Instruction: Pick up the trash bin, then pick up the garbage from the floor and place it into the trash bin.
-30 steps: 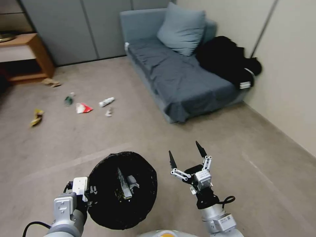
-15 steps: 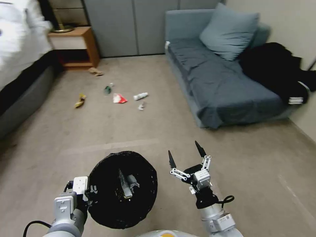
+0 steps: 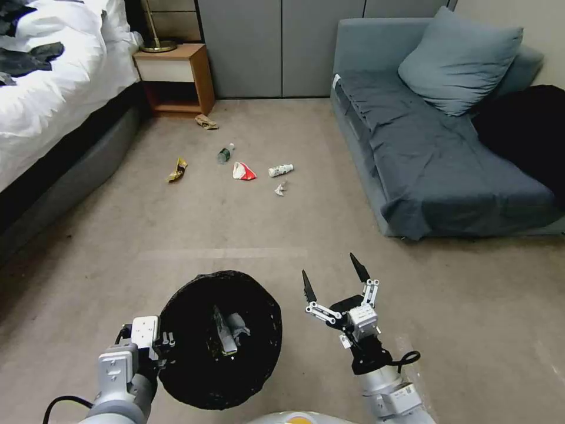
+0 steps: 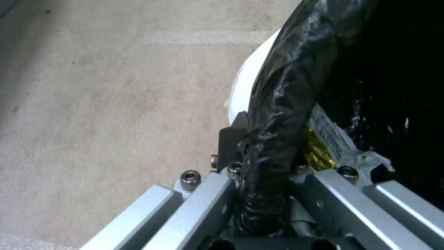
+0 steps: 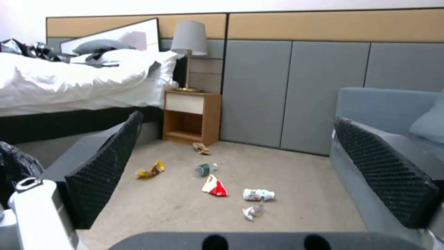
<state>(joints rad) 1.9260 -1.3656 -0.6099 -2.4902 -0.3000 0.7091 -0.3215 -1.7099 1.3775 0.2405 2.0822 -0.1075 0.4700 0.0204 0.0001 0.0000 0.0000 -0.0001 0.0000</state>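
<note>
One trash bin (image 3: 194, 377), black-lined, with a yellow wrapper (image 4: 317, 152) and a white printed packet (image 4: 333, 137) inside.

Six pieces of garbage on the floor, spread near the far edge by the nightstand:
- one brown paper bag (image 3: 206, 122), nearest the nightstand
- one yellow snack wrapper (image 3: 177, 170)
- two small bottles: one dark green (image 3: 224, 155), one white (image 3: 281, 170)
- one red-white packet (image 3: 242, 172)
- one crumpled tissue wad (image 3: 281, 188)

One bed (image 3: 53, 100), one nightstand (image 3: 176, 76), one lamp (image 5: 189, 52), one sofa (image 3: 435, 165) bearing one cushion (image 3: 459, 62).

Two grippers: left (image 4: 259, 194), right (image 3: 333, 277).
</note>
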